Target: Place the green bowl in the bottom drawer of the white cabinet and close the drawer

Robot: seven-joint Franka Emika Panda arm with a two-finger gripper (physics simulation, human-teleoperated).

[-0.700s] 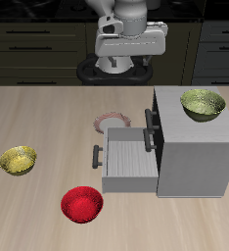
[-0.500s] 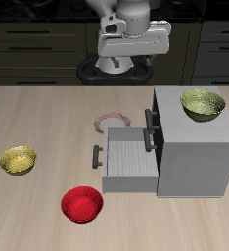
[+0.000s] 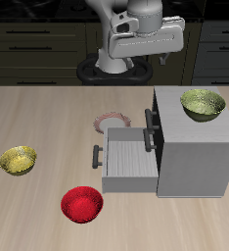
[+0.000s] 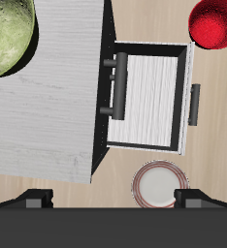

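Green bowl (image 3: 203,104) is sitting on top of the white cabinet (image 3: 195,157), toward its back corner, untouched and well apart from the gripper (image 3: 144,61). Going from nine o'clock across the exterior view: the golden-yellow bowl (image 3: 19,160) is resting alone at about nine o'clock, the red bowl (image 3: 81,204) at about seven near the table's front edge, and a small pinkish plate (image 3: 112,122) is lying just behind the bottom drawer (image 3: 123,159), which is standing pulled out and empty, its black bar handle (image 3: 96,157) facing the yellow bowl. At three o'clock stands the cabinet with the green bowl on it.

What is changing is the arm: over the last instants the gripper is sliding from roughly twelve o'clock toward one o'clock, high above the table's back, closing on the column over the cabinet top. That reads as the approach to the bowl, with no descent begun. In the wrist view the finger pads (image 4: 32,201) are showing far apart, so the jaws are spread and empty, and the green bowl (image 4: 7,33) is only partly in view. The pick, the drop into the drawer and the closing are all yet to come.
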